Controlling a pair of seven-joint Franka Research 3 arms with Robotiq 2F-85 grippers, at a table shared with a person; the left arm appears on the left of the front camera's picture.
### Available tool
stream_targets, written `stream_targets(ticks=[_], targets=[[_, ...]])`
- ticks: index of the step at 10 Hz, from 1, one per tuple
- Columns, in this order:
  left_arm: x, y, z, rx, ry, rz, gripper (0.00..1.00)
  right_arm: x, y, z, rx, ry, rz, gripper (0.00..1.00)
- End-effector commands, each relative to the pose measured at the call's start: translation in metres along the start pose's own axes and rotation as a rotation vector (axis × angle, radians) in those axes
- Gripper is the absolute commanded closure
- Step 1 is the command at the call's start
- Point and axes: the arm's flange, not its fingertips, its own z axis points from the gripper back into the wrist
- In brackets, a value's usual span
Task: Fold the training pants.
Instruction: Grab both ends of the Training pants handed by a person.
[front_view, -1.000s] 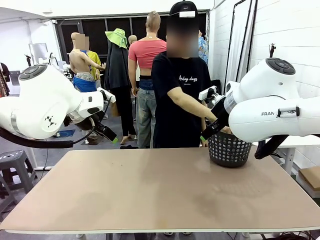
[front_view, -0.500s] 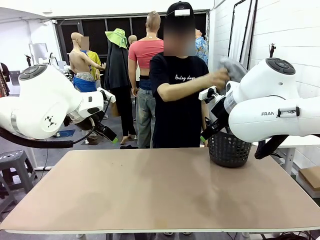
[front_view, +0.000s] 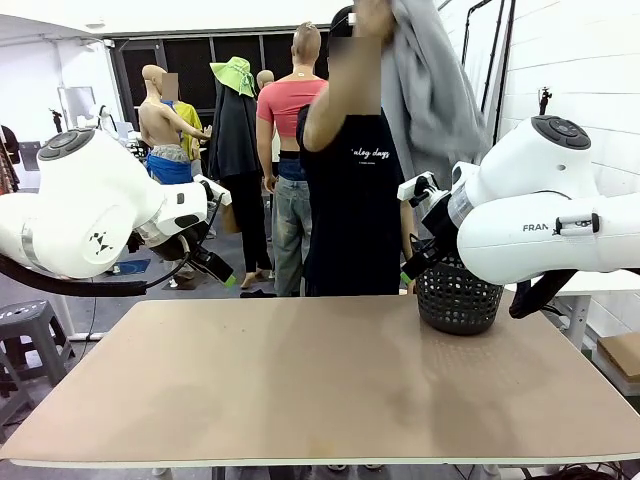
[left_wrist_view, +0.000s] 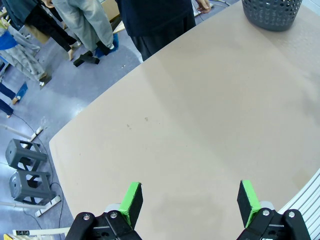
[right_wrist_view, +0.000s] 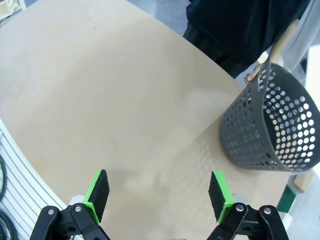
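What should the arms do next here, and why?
Probably wait for the handover. The training pants hang from the person's raised hand, well above the table. The left gripper and right gripper hover open over the table, with nothing to grasp.

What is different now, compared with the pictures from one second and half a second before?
The person's hand, which reached down at the black basket, has risen above head height and taken the training pants up with it. They were bunched in the hand on the way up and now hang loose from it. Both arms stayed where they were, left gripper and right gripper open above the table. The basket did not move.
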Motion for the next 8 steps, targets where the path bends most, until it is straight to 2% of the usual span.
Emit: stream_targets(ticks=[1, 8], targets=[[0.0003, -0.0001, 0.0005, 0.001, -0.002, 0.000, 0.00, 0.0000, 0.0002, -0.0001, 0.008, -0.002, -0.005, 0.00], [0.0003, -0.0001, 0.0005, 0.001, -0.002, 0.000, 0.00, 0.0000, 0.0002, -0.0001, 0.008, -0.002, -0.005, 0.00]])
